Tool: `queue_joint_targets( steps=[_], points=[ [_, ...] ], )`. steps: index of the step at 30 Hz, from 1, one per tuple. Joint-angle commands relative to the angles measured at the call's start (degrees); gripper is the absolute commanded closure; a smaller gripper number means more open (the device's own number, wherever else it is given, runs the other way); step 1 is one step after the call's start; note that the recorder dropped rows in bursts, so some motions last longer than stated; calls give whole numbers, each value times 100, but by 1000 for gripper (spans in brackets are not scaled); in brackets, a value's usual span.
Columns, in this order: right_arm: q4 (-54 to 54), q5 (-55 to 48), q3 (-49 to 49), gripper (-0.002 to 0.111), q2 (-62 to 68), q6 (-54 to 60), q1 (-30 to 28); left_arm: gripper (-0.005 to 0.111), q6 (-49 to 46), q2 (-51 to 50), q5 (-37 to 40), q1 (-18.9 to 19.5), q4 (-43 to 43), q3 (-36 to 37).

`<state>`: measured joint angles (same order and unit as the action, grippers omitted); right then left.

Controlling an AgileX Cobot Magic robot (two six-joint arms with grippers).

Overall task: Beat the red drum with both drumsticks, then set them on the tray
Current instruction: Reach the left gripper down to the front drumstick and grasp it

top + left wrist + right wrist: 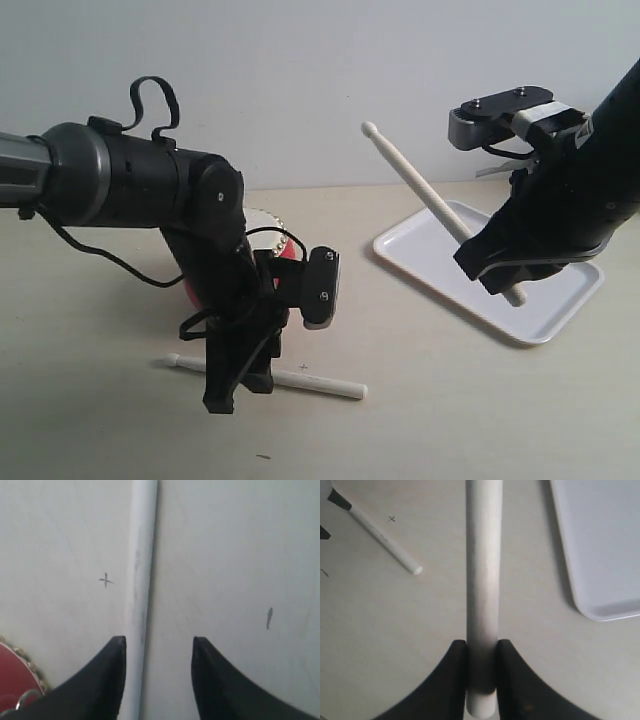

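Observation:
One drumstick (310,382) lies flat on the table in front of the red drum (262,219), which my left arm mostly hides. My left gripper (240,392) stands open over this stick. In the left wrist view the stick (140,580) runs through the gap of that gripper (159,642), close against one finger, with a corner of the drum (12,677) beside it. My right gripper (495,280) is shut on the second drumstick (420,190), held tilted above the white tray (552,300), tip up and to the left. The right wrist view shows that gripper (482,647) shut on its stick (482,570).
A small pencilled cross (304,367) marks the table beside the lying stick. The right wrist view also takes in the lying stick (385,540) and a corner of the tray (600,545). A pale wall stands behind the table.

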<state>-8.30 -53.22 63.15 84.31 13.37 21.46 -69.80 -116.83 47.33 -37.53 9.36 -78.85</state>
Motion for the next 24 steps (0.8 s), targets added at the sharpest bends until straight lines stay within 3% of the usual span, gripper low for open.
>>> queue_joint_targets(
  steps=[1,18,24],
  points=[
    [-21,84,-6,108,-30,102,-16,64,-19,-172,-207,-28,-20,-41],
    [2,111,-6,108,-30,183,-16,64,150,-507,-399,173,-277,-41],
    [20,111,-6,108,-30,183,-16,72,150,-556,-306,173,-254,-41]
  ],
)
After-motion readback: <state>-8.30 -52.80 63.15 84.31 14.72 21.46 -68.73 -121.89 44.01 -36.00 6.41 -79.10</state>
